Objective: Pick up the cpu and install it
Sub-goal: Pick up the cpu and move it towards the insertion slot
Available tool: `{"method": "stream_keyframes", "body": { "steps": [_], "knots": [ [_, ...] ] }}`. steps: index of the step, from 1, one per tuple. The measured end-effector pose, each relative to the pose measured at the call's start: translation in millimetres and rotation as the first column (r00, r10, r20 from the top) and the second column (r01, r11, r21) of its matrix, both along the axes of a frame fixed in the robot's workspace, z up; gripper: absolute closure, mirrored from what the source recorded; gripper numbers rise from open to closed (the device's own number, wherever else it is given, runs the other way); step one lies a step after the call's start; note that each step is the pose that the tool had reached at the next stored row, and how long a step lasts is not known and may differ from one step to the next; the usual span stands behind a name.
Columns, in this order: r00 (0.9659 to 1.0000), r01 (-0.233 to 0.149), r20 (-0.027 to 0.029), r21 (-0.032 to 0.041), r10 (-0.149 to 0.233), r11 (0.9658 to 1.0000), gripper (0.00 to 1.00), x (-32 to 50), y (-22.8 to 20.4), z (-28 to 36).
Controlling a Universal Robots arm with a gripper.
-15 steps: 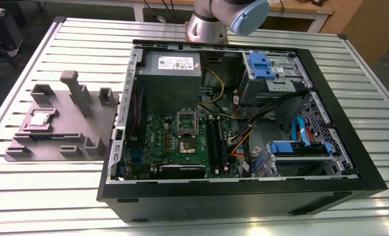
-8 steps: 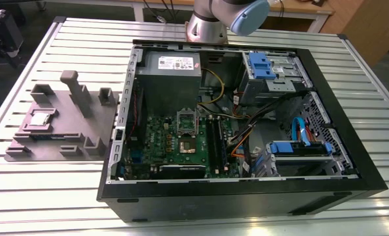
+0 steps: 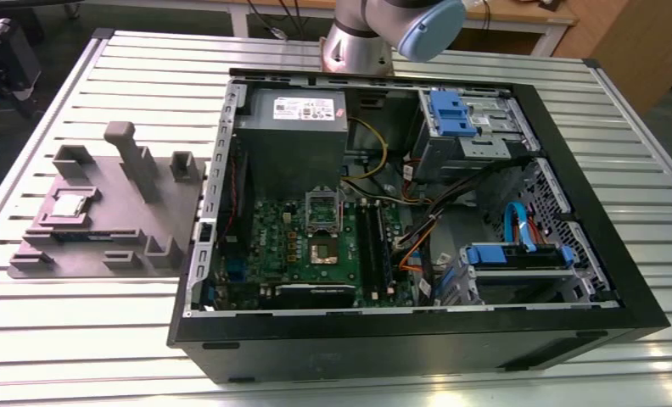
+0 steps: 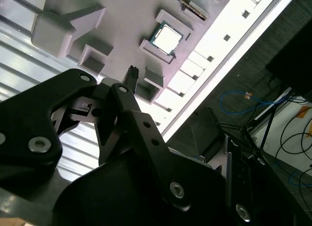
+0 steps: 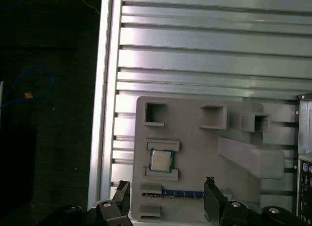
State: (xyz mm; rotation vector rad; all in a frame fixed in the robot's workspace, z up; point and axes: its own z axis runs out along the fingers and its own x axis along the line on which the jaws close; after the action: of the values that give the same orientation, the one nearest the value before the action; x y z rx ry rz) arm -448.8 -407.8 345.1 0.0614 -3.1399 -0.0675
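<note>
Ribbed aluminium table (image 3: 143,85) carries an open black computer case (image 3: 370,348) and, beside it, a grey plastic fixture (image 5: 195,153). The black gripper (image 5: 166,194) hovers above this fixture, fingers spread wide and holding nothing. The small square silvery cpu (image 5: 161,160) lies in a fixture pocket, apart from both fingertips.

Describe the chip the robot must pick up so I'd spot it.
Beside the open computer case, at the exterior view's left, lies a grey plastic tray. The chip sits in it: the one silvery square, unlike the long blue strip nearby.
</note>
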Motion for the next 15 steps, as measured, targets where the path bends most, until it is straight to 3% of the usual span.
{"method": "stream_keyframes", "body": {
  "steps": [4,6,15],
  "knots": [
    [1.0000,0.000,0.0000,0.0000,0.000,1.0000,0.29,0.0,-0.3,-0.7],
    [1.0000,0.000,0.0000,0.0000,0.000,1.0000,0.29,0.0,-0.4,-6.5],
    [1.0000,0.000,0.0003,0.0002,0.000,1.0000,0.29,0.0,-0.4,-8.7]
  ]
}}
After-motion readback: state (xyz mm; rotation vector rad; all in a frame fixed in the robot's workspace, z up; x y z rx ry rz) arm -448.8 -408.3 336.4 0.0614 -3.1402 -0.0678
